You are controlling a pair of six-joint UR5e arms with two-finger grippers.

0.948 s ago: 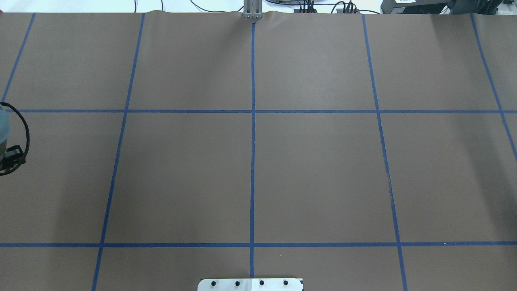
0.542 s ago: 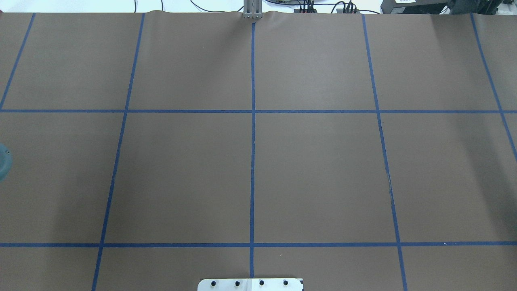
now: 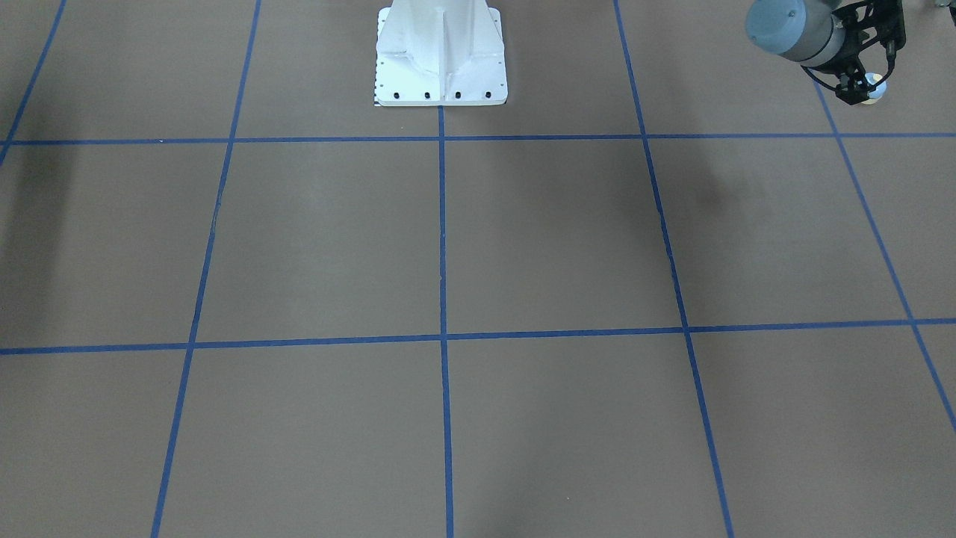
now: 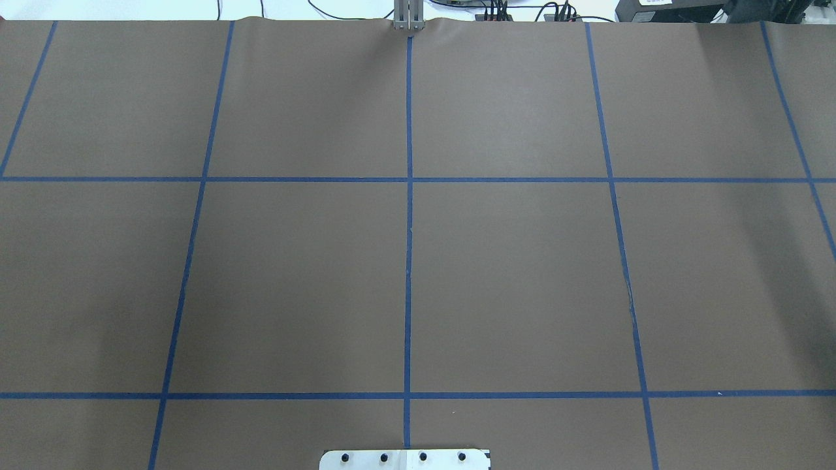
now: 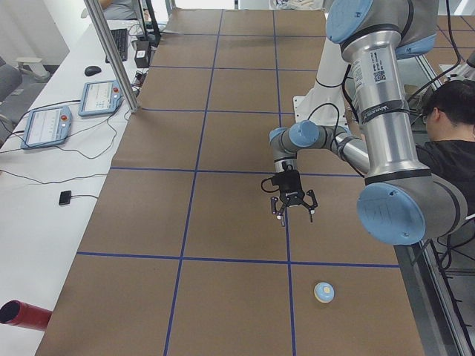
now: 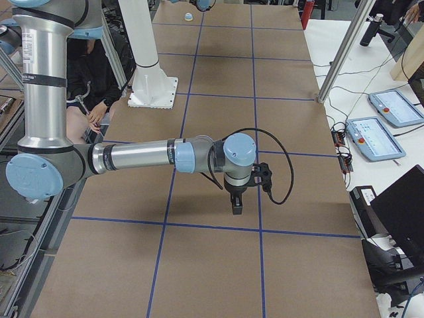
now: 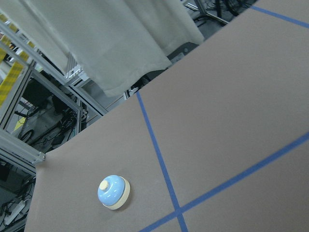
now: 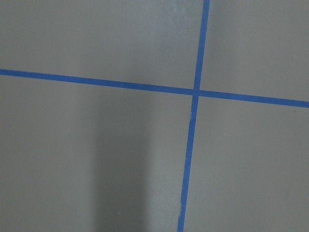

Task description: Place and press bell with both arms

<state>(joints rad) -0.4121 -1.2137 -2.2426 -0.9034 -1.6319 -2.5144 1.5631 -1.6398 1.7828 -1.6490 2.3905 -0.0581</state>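
Observation:
The light-blue bell with its cream button stands on the brown table near the end on my left. It also shows in the left wrist view, far off in the exterior right view, and half hidden behind the gripper in the front-facing view. My left gripper hangs above the table a little short of the bell, fingers spread and empty; it also shows in the front-facing view. My right gripper points down over the table's other end, far from the bell; I cannot tell whether it is open.
Blue tape lines divide the brown table cover into squares. The white pedestal base stands at the robot's edge. A person sits beside the robot. Teach pendants and a metal post are along the far edge.
In the overhead view the bit of my left arm at the left edge has slid out of view. Nothing else there has changed.

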